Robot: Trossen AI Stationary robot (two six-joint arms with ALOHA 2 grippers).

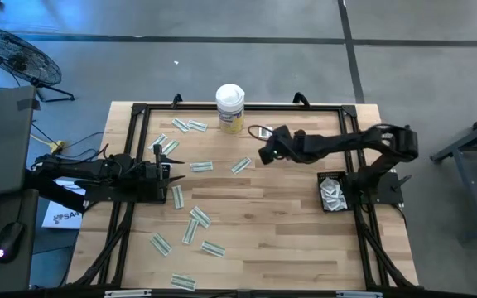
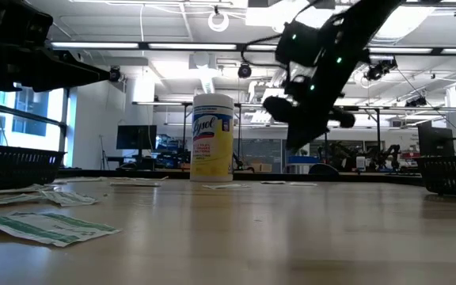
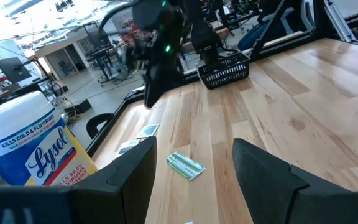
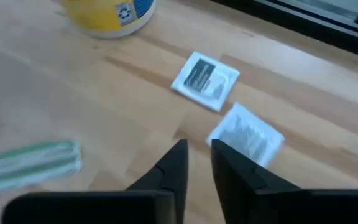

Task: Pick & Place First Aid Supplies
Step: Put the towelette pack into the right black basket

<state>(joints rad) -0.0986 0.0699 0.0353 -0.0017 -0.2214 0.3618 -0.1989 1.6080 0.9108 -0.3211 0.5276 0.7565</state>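
One "Lysol" canister (image 2: 212, 136) beside scattered green-white strip packets (image 1: 201, 165)

Packets (image 1: 190, 222) lie scattered left of the basket (image 1: 332, 192), seemingly.

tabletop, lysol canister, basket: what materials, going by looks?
Pale plank tabletop: wood, probably butcher block, with visible grain and joined strips, low sheen.
White-lidded yellow-labelled canister: likely plastic, smooth, with a glossy printed label.
Small black basket: open mesh, wire or plastic; cannot tell.
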